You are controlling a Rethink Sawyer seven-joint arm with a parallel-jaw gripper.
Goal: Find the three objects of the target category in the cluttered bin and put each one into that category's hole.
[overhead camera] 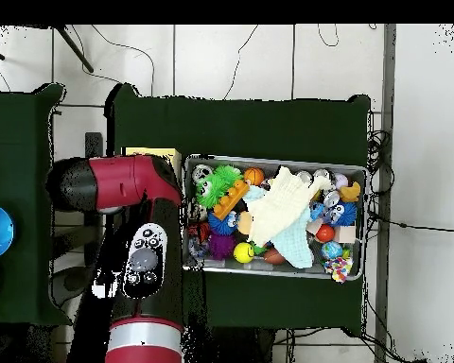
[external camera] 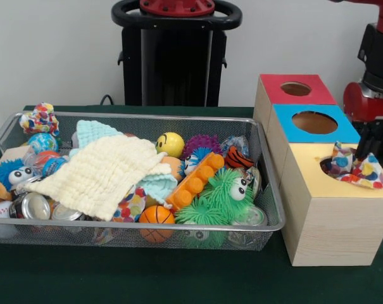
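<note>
Claw (external camera: 367,144) above spotted cloth (external camera: 356,168); no writing legible.

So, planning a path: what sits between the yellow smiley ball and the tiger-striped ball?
A purple spiky ball, seen in the front view.

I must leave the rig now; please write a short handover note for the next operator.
Gripper: right above the yellow-topped box's hole; open or shut unclear.
First spotted cloth: draped over that hole, not yet through.
Second spotted cloth: on the wire basket's far-left corner in the front view.
Possible third cloth: peeking from under the waffle cloth.
Left: all three.
</note>
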